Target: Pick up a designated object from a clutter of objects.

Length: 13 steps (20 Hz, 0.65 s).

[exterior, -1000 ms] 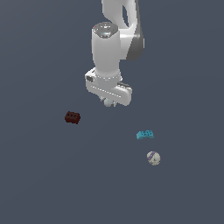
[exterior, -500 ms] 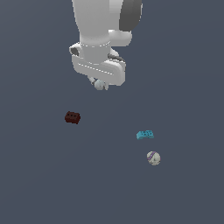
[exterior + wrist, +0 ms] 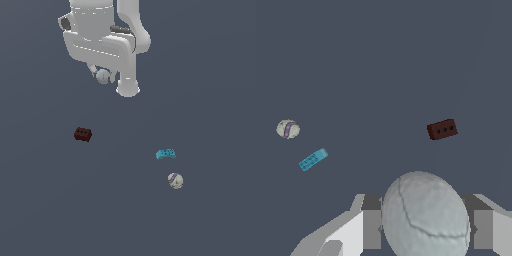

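My gripper is shut on the plain pale grey-white ball and holds it high above the floor, near the top of the exterior view. In the wrist view the ball fills the space between the two fingers. Below lie the dark red-brown brick with holes, the cyan studded brick and the purple-striped white ball. All three also show in the wrist view: red-brown brick, cyan brick, striped ball.
The floor is a flat dark grey surface with no edges or walls in view. The arm's white body fills the top of the exterior view.
The arm has risen and shifted toward the exterior view's left, carrying the pale ball up with it. The two bricks and the striped ball have not moved.
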Available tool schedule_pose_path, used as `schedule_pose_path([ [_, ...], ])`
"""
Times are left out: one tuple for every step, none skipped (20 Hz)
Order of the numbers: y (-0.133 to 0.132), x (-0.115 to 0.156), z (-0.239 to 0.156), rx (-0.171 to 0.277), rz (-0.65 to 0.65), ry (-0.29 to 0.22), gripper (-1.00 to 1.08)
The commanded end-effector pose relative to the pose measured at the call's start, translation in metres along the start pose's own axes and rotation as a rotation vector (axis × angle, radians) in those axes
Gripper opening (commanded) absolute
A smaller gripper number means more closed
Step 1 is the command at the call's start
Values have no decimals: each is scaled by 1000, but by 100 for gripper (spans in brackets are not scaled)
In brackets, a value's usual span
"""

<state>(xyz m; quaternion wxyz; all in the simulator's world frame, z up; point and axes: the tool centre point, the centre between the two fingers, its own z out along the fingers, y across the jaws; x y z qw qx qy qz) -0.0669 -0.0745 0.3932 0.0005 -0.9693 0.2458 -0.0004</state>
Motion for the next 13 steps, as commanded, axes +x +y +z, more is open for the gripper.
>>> schedule_pose_path([
  [4, 2, -13, -1, 0, -1, -100],
  [5, 3, -16, -1, 0, -1, -100],
  [5, 3, -20, -1, -1, -1, -100],
  [6, 4, -23, -1, -1, -1, -100],
  [7, 5, -25, -1, -1, -1, -100],
  [7, 5, -27, -1, -1, -1, -100],
  [8, 5, -28, -1, -1, -1, -100],
  [8, 6, -29, -1, -1, -1, -100],
  [8, 6, -29, -1, -1, -1, -100],
  [8, 6, -29, -1, -1, -1, -100],
  [7, 6, -28, -1, -1, -1, -100],
  [7, 6, -27, -1, -1, -1, -100],
  [7, 6, -27, -1, -1, -1, -100],
])
